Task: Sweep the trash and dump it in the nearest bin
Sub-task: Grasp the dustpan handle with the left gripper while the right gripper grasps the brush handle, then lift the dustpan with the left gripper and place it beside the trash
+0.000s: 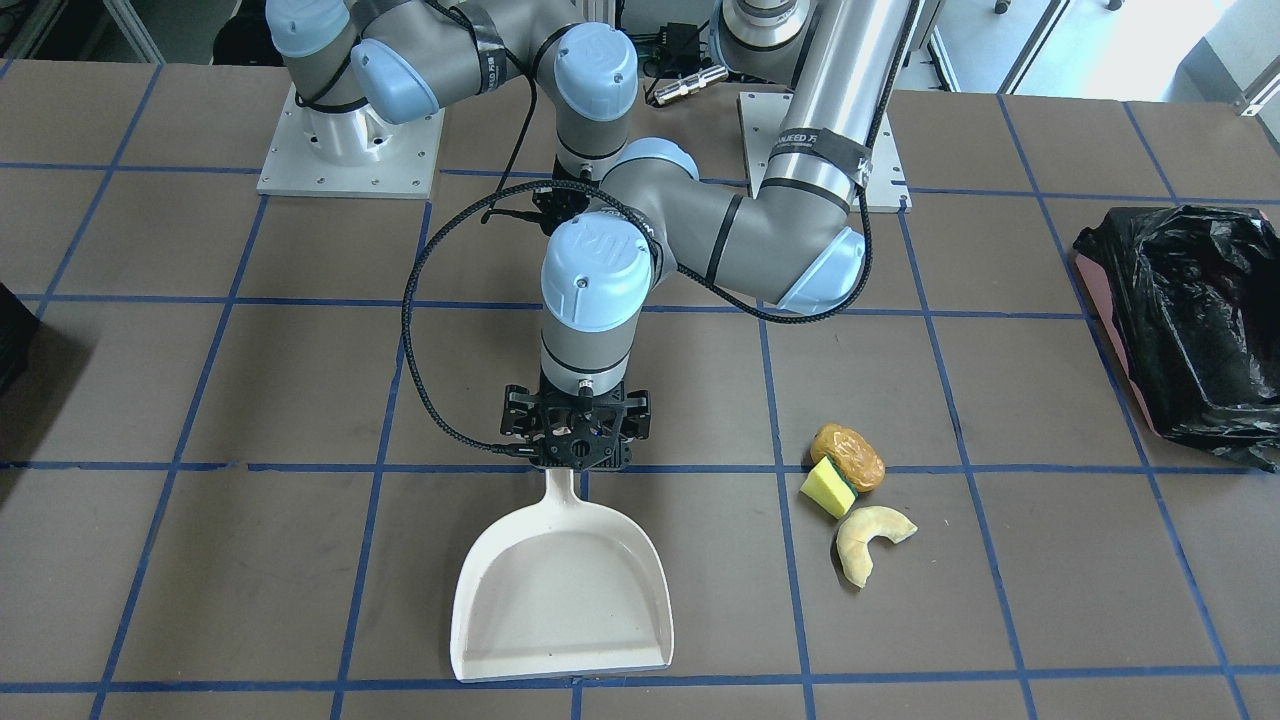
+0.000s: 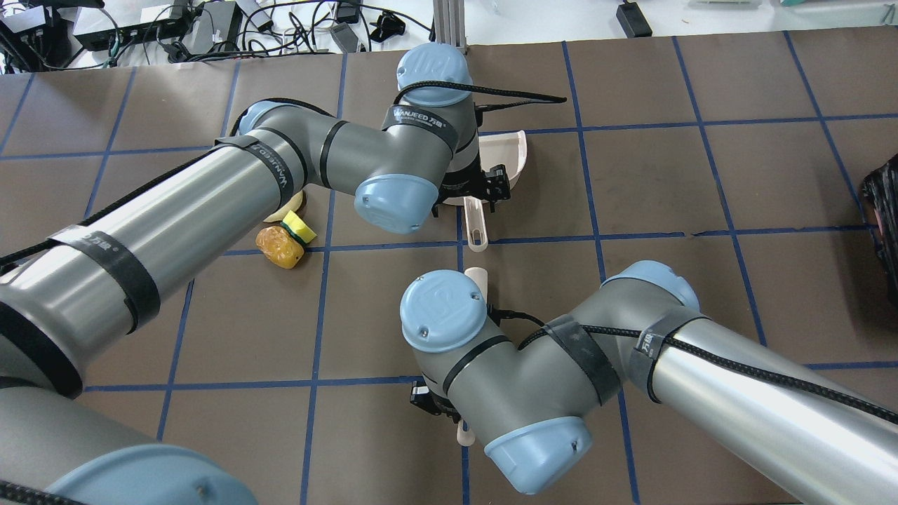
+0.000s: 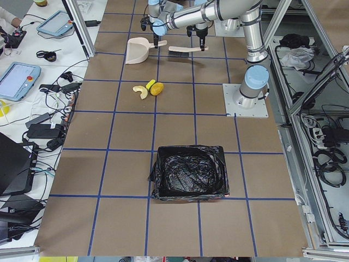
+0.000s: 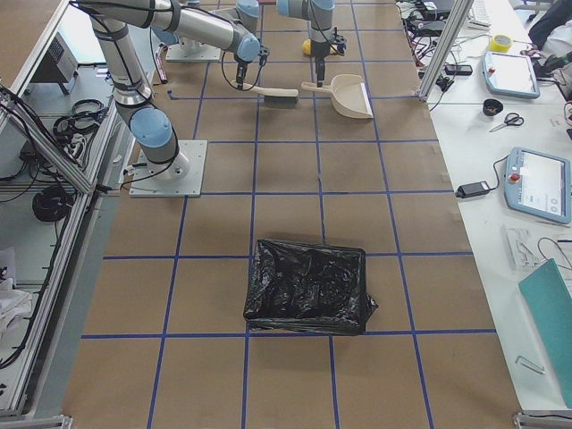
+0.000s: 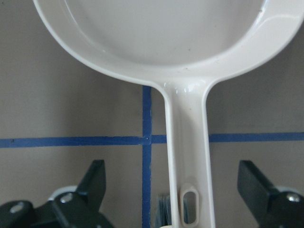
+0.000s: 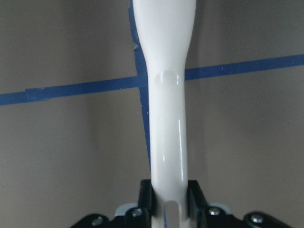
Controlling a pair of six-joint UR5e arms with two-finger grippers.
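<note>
The trash lies together on the table: a brown-orange bread lump (image 1: 848, 455), a yellow-and-green sponge (image 1: 828, 488) and a pale crescent (image 1: 868, 540). The pink bin with a black bag (image 1: 1190, 330) stands further toward the robot's left. My left gripper (image 5: 173, 178) is open, its fingers wide on either side of the white dustpan's (image 1: 560, 600) handle without touching it. The trash lies to the dustpan's left side. My right gripper (image 6: 170, 194) is shut on the white brush handle (image 6: 166, 95). The brush (image 3: 188, 50) lies behind the dustpan, toward the robot.
A second black-bagged container (image 4: 308, 286) stands at the robot's right end of the table and shows at the overhead view's right edge (image 2: 884, 210). Both arms' grippers reach over the table's middle. Blue tape lines grid the brown table.
</note>
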